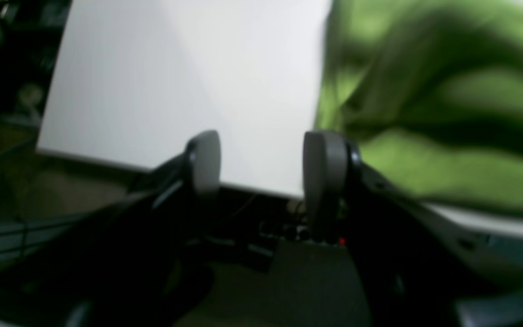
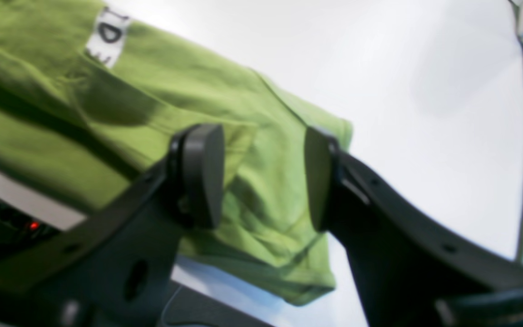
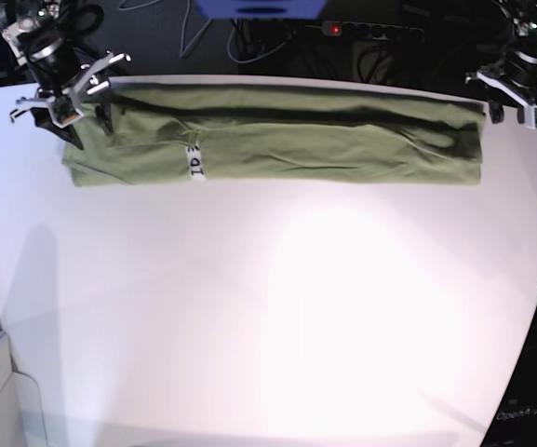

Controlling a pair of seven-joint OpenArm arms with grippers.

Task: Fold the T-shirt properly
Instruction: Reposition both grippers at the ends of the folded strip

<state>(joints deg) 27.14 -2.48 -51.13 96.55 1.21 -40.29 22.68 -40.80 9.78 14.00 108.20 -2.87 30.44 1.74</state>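
The T-shirt (image 3: 277, 140) lies as a long band along the worktop's (image 3: 268, 307) far edge. Both pincers are part open: the right pincer (image 2: 263, 177) above one end, the left pincer (image 1: 261, 163) just beside the other. Each should likely pinch every layer before folding inward

White label (image 3: 194, 161) on the T-shirt (image 3: 342, 140) reading "ID 3", faint "OpenArm" lettering at base view's lower right corner
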